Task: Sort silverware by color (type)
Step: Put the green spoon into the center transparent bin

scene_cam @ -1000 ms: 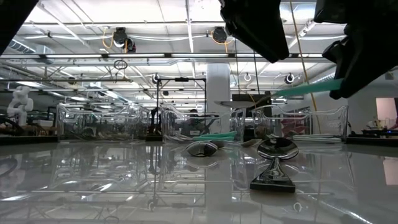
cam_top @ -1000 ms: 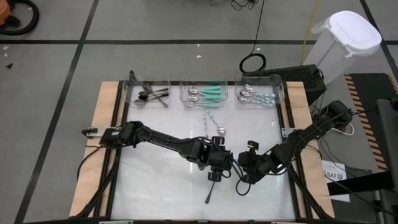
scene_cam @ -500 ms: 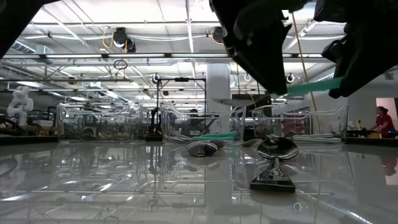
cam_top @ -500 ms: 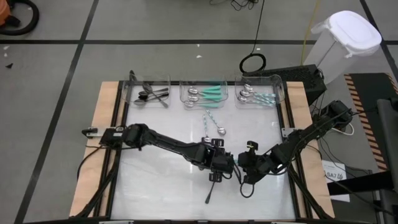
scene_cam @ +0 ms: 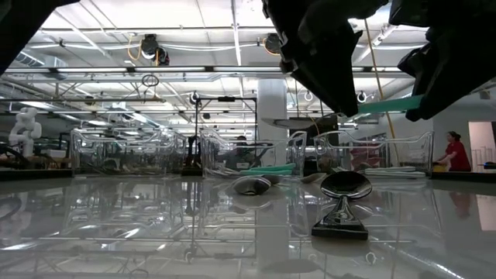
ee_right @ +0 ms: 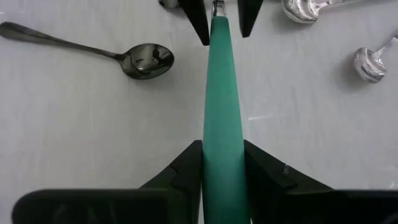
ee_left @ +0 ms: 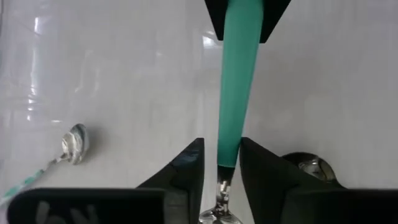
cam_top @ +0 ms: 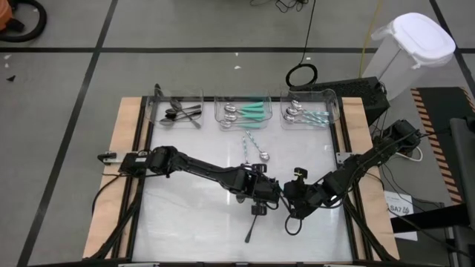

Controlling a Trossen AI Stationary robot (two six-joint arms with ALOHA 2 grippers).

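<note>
We see a teal-handled spoon [ee_right: 222, 106] held off the surface [cam_top: 185, 222] between the two grippers, in front of the middle bin [cam_top: 243, 111]. The right gripper [ee_right: 222, 163] is clenched on the handle's wide end. The left gripper [ee_left: 221, 167] has its jaws around the narrow end near the bowl, seemingly touching it, though we cannot be sure they press. A black spoon [cam_top: 254, 225] lies on the surface just nearer the front edge than the grippers. Two pale-blue-handled spoons [cam_top: 254, 147] lie between the grippers and the middle bin. Bare surface stretches towards the front left corner, well apart from the bins.
</note>
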